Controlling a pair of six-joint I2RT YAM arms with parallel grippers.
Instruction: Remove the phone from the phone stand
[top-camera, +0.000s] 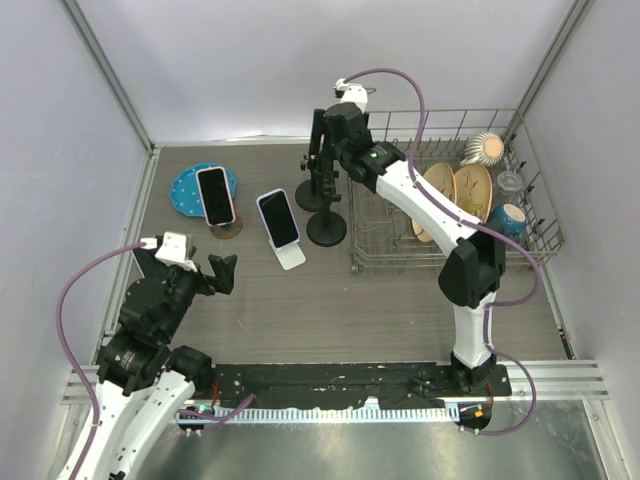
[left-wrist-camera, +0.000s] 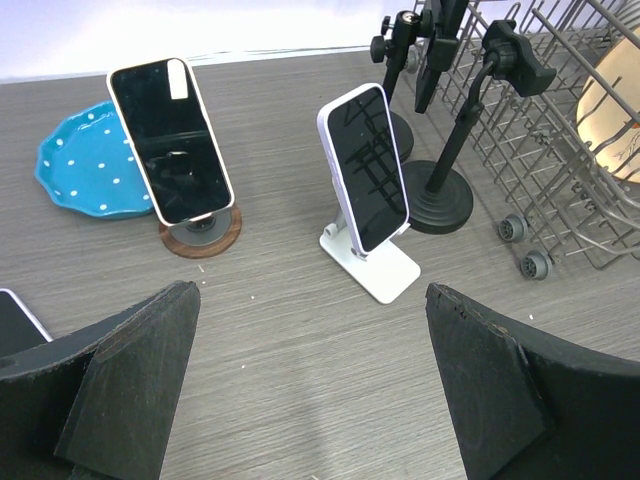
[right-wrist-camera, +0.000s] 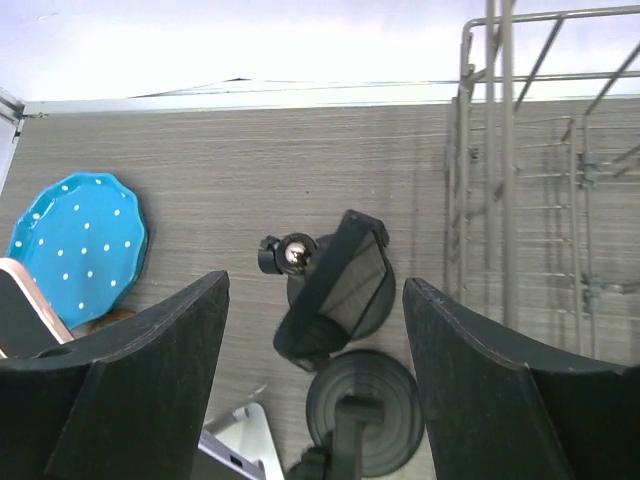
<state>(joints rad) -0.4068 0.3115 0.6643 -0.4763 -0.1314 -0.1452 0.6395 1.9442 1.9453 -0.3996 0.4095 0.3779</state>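
Two phones are sitting propped on stands on the desk (top-camera: 380, 310), both ahead of the left gripper (left-wrist-camera: 310, 292). The left gripper's fingers (left-wrist-camera: 130, 370) are spread wide apart and holding nothing, and it is hanging high over the desk, well short of either phone.

Ahead of it and slightly to the right, the white-cased phone (left-wrist-camera: 366, 165) is leaning back on a white folding stand (left-wrist-camera: 385, 270), its dark screen facing the gripper. Ahead and to the left, the pink-cased phone (left-wrist-camera: 170, 140) is resting upright on a round wooden stand (left-wrist-camera: 203, 230). A blue dotted plate (left-wrist-camera: 85, 165) is lying just behind and to the left of that phone.

The right gripper (right-wrist-camera: 315, 285) is hovering high at the far side of the desk with its fingers (right-wrist-camera: 150, 370) parted and empty. Directly below it, between the two fingers in the wrist view, the tilted clamp head of a black tripod-style stand (right-wrist-camera: 335, 285) is showing. A second black round base (right-wrist-camera: 362, 405) is sitting just nearer. A wire dish rack (right-wrist-camera: 500, 200) carrying plates and bowls is standing to that gripper's right.
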